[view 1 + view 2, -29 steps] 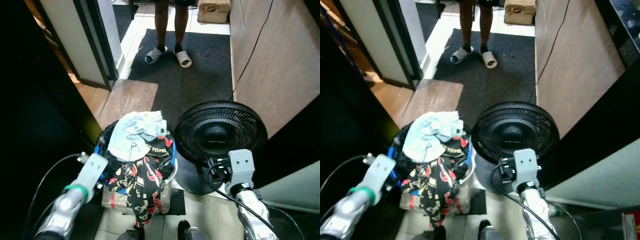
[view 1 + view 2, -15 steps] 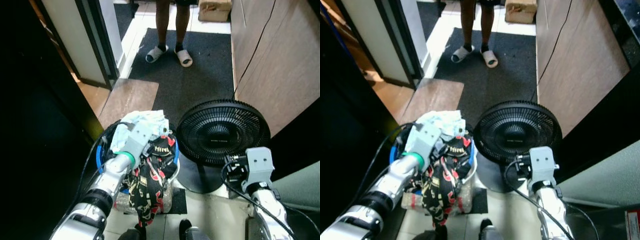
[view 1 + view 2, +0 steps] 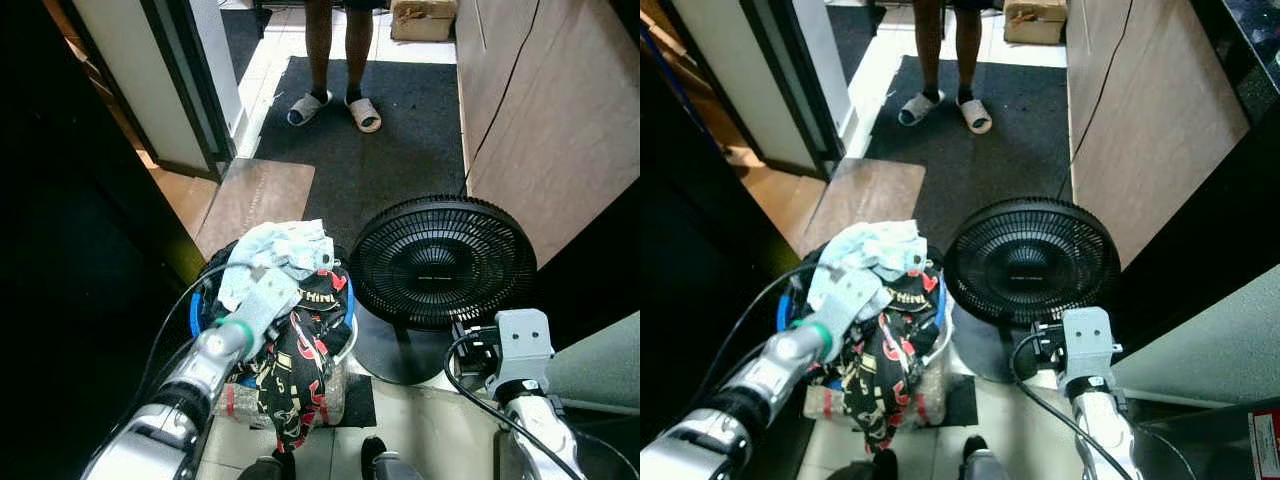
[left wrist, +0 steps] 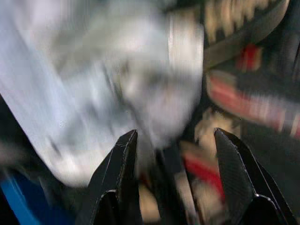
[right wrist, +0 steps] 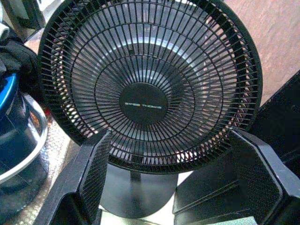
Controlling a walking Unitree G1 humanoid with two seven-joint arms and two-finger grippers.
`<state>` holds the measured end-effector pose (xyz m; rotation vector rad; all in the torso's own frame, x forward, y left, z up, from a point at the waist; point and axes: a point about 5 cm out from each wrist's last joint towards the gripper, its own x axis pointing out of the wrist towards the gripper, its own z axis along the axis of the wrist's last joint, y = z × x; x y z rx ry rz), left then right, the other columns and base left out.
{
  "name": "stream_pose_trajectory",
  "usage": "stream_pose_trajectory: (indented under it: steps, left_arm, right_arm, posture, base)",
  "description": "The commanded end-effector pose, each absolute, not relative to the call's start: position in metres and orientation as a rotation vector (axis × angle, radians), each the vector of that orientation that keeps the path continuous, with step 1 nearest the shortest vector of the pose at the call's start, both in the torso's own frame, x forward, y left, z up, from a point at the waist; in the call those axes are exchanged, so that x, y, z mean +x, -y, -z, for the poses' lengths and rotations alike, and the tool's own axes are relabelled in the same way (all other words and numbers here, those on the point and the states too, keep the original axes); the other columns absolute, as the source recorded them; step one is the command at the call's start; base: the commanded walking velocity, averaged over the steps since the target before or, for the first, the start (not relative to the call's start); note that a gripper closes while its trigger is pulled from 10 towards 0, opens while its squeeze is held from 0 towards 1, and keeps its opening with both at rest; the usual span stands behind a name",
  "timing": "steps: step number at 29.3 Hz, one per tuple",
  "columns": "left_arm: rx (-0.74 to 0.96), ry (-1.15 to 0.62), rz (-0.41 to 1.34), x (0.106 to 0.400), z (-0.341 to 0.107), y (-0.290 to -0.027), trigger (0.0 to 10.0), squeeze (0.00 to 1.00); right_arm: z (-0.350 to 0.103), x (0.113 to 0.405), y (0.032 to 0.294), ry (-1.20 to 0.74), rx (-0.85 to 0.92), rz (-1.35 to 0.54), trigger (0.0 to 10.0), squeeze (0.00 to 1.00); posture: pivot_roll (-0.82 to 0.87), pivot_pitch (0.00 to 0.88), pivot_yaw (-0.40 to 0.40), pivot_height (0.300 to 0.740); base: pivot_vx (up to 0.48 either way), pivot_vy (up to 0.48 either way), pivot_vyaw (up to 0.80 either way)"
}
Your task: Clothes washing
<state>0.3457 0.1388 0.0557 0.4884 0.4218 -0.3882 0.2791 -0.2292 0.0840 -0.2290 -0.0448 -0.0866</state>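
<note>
A heaped laundry basket (image 3: 345, 330) is seen on the floor beside a black fan (image 3: 442, 262). The left claw (image 4: 176, 180), spread and empty, is poised at the pale blue garment (image 3: 270, 262) topping the heap. The fabric is judged soft and light, best pinched at a bunched fold. The right claw (image 5: 178, 187) is held wide, empty, facing the fan.

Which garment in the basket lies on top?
The pale blue cloth crowns the pile; the black, red-patterned garment lies beneath and hangs over the basket's rim.

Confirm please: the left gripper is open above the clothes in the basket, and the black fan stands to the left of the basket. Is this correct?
Not quite. The black fan stands to the right of the basket, as the left eye view shows. The rest holds: the left gripper is open above the clothes.
</note>
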Motion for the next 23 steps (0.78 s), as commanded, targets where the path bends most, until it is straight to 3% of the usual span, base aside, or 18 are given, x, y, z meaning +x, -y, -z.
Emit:
stream_pose_trajectory:
  steps: [1, 7, 11, 13, 18, 23]
  left_arm:
    - [0.509, -0.574, 0.379, 0.326, -0.028, -0.157, 10.0, 0.0]
    - [0.58, -0.505, 0.399, 0.327, -0.031, -0.155, 10.0, 0.0]
    - [0.815, -0.206, 0.486, 0.34, -0.059, -0.127, 10.0, 0.0]
    - [0.815, -0.206, 0.486, 0.34, -0.059, -0.127, 10.0, 0.0]
    - [0.862, -0.104, 0.621, 0.346, -0.078, -0.089, 10.0, 0.0]
    - [0.843, -0.078, 0.638, 0.351, -0.086, -0.073, 10.0, 0.0]
  right_arm:
    - [-0.075, 0.273, 0.23, 0.0, -0.215, 0.091, 10.0, 0.0]
    - [-0.076, 0.275, 0.229, -0.001, -0.216, 0.085, 10.0, 0.0]
    - [-0.078, 0.279, 0.229, 0.0, -0.215, 0.083, 10.0, 0.0]
    - [-0.078, 0.279, 0.229, 0.0, -0.215, 0.083, 10.0, 0.0]
    - [-0.078, 0.277, 0.227, 0.001, -0.21, 0.09, 10.0, 0.0]
    - [-0.077, 0.275, 0.228, -0.001, -0.207, 0.097, 10.0, 0.0]
  posture:
    - [-0.07, 0.277, 0.151, 0.74]
    - [-0.06, 0.275, 0.145, 0.74]
    - [-0.06, 0.272, 0.147, 0.74]
    - [-0.06, 0.272, 0.147, 0.74]
    - [-0.07, 0.265, 0.162, 0.74]
    - [-0.07, 0.265, 0.164, 0.74]
  base:
    - [0.0, 0.0, 0.0]
    - [0.0, 0.0, 0.0]
    - [0.0, 0.0, 0.0]
    - [0.0, 0.0, 0.0]
    - [0.0, 0.0, 0.0]
    - [0.0, 0.0, 0.0]
